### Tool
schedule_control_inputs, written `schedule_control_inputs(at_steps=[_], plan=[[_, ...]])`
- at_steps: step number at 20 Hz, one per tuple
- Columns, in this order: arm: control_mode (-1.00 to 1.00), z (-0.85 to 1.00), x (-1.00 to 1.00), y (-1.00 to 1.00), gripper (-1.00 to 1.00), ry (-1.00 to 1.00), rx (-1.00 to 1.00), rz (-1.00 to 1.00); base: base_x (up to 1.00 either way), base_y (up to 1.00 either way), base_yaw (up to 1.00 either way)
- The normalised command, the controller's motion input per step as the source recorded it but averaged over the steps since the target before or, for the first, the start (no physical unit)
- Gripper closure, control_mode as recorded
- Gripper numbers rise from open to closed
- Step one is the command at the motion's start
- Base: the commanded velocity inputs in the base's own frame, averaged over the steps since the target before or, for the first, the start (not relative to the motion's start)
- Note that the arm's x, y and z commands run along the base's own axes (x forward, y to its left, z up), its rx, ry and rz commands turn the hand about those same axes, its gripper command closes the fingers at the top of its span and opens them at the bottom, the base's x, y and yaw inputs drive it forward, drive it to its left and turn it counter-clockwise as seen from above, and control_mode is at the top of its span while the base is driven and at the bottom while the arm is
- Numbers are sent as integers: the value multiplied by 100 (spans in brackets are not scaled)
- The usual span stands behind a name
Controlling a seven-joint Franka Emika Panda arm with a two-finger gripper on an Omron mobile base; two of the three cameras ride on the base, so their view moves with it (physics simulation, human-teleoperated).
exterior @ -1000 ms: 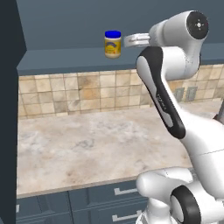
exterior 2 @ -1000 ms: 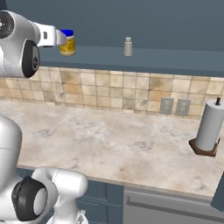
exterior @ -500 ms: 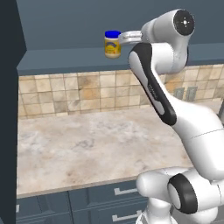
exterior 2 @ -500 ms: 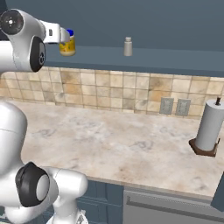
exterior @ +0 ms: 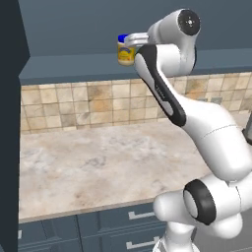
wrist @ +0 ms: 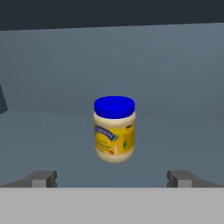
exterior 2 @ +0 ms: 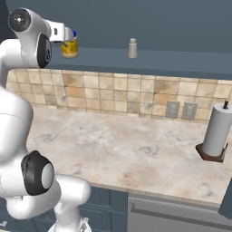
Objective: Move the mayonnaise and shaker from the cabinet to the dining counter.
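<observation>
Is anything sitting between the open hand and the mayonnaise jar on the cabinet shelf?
Nothing. In the hand view, bare shelf separates the open hand from the mayonnaise, centred between the fingertips.

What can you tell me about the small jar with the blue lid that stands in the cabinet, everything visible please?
The small squat mayonnaise jar has a bright blue rounded lid, pale yellowish contents and a label band with yellow print. It looks like smooth plastic or glass. It stands upright and closed on the dark blue-grey cabinet shelf, well apart from the tiny grey shaker. The white arm's gripper faces it with jaws wide open, one fingertip to each side and short of it; nothing but the shelf touches the jar.
</observation>
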Motion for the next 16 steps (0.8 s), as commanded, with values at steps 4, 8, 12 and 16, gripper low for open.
schedule_control_inputs(at_steps=[4, 8, 12, 16], plan=[[-100, 0, 54, 9, -100, 5, 0, 0, 0, 0, 0], [-100, 0, 54, 10, -100, 3, 0, 0, 0, 0, 0], [-100, 0, 46, 4, -100, 0, 0, 0, 0, 0, 0], [-100, -3, 44, 1, -100, 0, 0, 0, 0, 0, 0]])
